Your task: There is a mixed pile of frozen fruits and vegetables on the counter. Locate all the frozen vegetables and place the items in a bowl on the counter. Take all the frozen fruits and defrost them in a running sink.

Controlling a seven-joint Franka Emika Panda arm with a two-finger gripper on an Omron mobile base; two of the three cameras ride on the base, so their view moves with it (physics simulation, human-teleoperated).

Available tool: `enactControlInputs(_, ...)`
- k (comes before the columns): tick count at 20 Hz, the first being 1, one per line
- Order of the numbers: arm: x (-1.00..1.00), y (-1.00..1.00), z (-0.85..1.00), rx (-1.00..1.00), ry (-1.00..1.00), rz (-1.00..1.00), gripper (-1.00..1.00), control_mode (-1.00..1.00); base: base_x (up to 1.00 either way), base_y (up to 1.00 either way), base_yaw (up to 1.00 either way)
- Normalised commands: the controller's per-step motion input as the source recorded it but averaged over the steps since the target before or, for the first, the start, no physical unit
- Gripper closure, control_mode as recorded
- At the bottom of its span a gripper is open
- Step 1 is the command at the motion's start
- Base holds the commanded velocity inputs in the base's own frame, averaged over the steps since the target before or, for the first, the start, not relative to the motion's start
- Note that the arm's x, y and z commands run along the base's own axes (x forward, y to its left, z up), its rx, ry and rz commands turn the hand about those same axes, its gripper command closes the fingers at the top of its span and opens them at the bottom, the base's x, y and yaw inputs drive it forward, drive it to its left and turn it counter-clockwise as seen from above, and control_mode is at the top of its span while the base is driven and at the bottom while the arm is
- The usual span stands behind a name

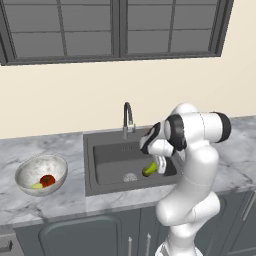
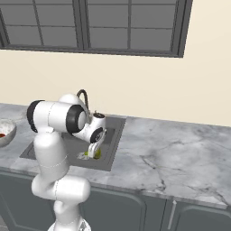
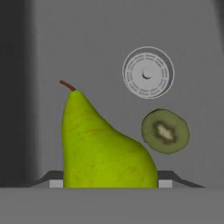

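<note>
Over the sink [image 1: 102, 160], the jaws pinch the pear [image 3: 103, 144] for defrosting, kiwi slice [image 3: 165, 131] at its three o'clock.

The pincer [image 2: 91, 153] holds the pear [image 2: 96, 152] over the sink [image 2: 113, 135].

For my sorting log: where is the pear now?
The pear is in the gripper, over the sink, near the kiwi half and drain.
</note>
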Motion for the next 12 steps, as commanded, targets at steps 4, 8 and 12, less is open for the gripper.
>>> enactControlInputs(4, 0.43, 0.0, -0.26, 0.0, 0.0, 0.0, 1.0, -1.0, 0.0, 0.0, 0.0)
enactControlInputs(8, 0.35, 0.0, -0.31, 0.01, 0.0, 0.0, 1.0, -1.0, 0.0, 0.0, 0.0)
enactControlInputs(12, 0.29, 0.01, -0.36, 0.02, 0.0, 0.01, 1.0, -1.0, 0.0, 0.0, 0.0)
